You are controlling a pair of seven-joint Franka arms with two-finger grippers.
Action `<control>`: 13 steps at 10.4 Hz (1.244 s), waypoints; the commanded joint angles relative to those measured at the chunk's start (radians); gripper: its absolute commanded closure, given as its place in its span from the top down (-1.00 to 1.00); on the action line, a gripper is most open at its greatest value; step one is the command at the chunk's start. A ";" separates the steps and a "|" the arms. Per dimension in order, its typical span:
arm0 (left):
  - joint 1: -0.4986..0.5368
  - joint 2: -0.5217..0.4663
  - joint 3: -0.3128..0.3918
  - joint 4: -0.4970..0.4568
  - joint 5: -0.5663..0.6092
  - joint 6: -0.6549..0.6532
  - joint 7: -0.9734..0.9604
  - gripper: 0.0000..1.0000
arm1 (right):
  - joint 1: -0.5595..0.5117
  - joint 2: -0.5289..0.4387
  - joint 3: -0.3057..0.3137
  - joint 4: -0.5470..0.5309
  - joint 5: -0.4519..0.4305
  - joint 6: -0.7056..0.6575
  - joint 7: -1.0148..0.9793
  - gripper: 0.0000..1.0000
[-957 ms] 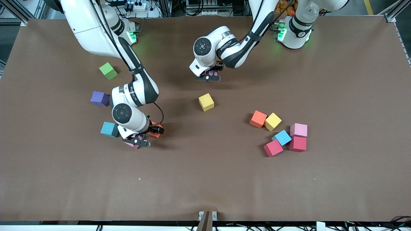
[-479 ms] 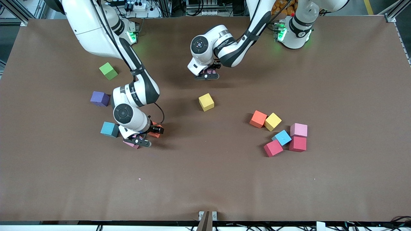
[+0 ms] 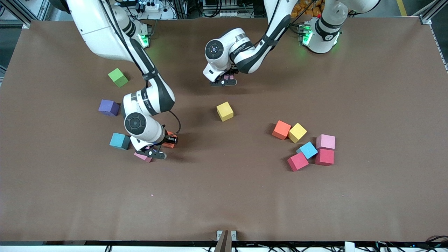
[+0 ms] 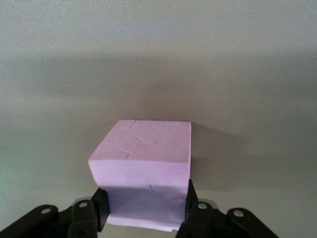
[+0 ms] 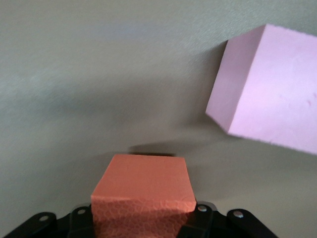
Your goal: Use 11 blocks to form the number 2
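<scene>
Brown table (image 3: 245, 196) bears scattered blocks. Left gripper (image 3: 224, 79) over table near robot bases, fingers clamped on pink block (image 4: 143, 171). Right gripper (image 3: 159, 147) low, clamping orange block (image 5: 143, 196), second pink block (image 3: 143, 156) just beside.

A robotics lab — brown-covered table (image 3: 245, 196), aluminium framing (image 3: 425, 17), cables and power strip (image 3: 152, 6)

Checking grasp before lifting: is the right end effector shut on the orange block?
Shut on it: the right end effector has the orange block between its fingers.
</scene>
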 commanded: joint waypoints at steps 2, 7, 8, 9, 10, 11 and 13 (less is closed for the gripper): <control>-0.017 -0.040 0.002 0.024 0.019 -0.019 -0.069 1.00 | 0.016 -0.108 0.012 -0.139 -0.002 0.030 -0.078 -0.63; 0.087 -0.157 -0.001 0.021 0.086 -0.018 -0.062 1.00 | 0.025 -0.299 0.050 -0.387 -0.002 0.096 -0.313 -0.56; 0.125 -0.156 -0.002 0.024 0.085 -0.015 -0.063 1.00 | 0.059 -0.338 0.052 -0.415 -0.002 0.087 -0.353 -0.56; 0.149 -0.148 -0.004 0.027 0.073 0.004 -0.083 1.00 | 0.108 -0.365 0.052 -0.417 -0.002 0.049 -0.384 -0.55; 0.150 -0.136 -0.002 0.027 0.060 0.055 -0.126 1.00 | 0.159 -0.389 0.052 -0.415 -0.002 0.024 -0.419 -0.55; 0.152 -0.121 0.005 0.029 0.060 0.088 -0.169 1.00 | 0.209 -0.395 0.052 -0.415 -0.002 0.007 -0.462 -0.55; 0.155 -0.067 0.051 0.080 0.059 0.100 -0.198 1.00 | 0.315 -0.398 0.050 -0.437 -0.004 0.004 -0.551 -0.50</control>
